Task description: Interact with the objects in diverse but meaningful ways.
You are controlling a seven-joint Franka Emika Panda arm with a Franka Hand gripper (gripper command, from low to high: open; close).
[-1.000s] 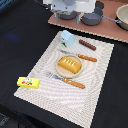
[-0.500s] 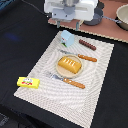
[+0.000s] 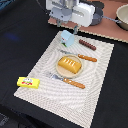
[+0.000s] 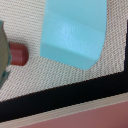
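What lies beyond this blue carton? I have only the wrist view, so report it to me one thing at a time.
Observer: The carton sits near the far corner of a striped placemat. A dark sausage lies apart from it, toward the exterior view's right.
Operator: Go on. Give me the mat's middle.
Observer: An orange bread loaf sits on a small plate there, between a knife and a fork.
Operator: Now tell me what is at the mat's edge.
Observer: A yellow packet lies mostly on the mat, across its edge at the exterior view's left.
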